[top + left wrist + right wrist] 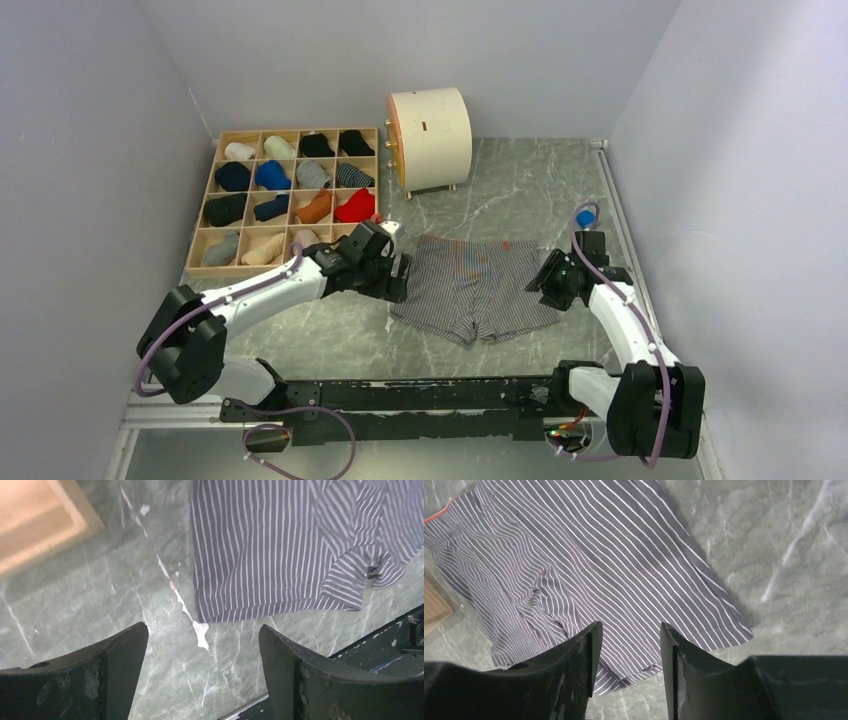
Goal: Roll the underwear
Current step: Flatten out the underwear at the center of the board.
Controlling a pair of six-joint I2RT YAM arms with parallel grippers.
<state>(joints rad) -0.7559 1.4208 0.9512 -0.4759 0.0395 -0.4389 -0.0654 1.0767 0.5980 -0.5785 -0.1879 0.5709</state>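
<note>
Left tool (402, 277) beside underwear (478, 285), tray (290, 132) near

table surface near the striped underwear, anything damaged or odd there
Yes. The table covering is torn: a jagged white scar runs beside the near left corner of the striped underwear, breaking the marble pattern. One leg hem of the underwear is also bunched and folded over, not flat.

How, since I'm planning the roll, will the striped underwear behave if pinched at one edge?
Probably floppy: the striped underwear lies flat with a crumpled leg hem, so a lifted edge should droop. Pushed, it may bunch, not slide.
</note>
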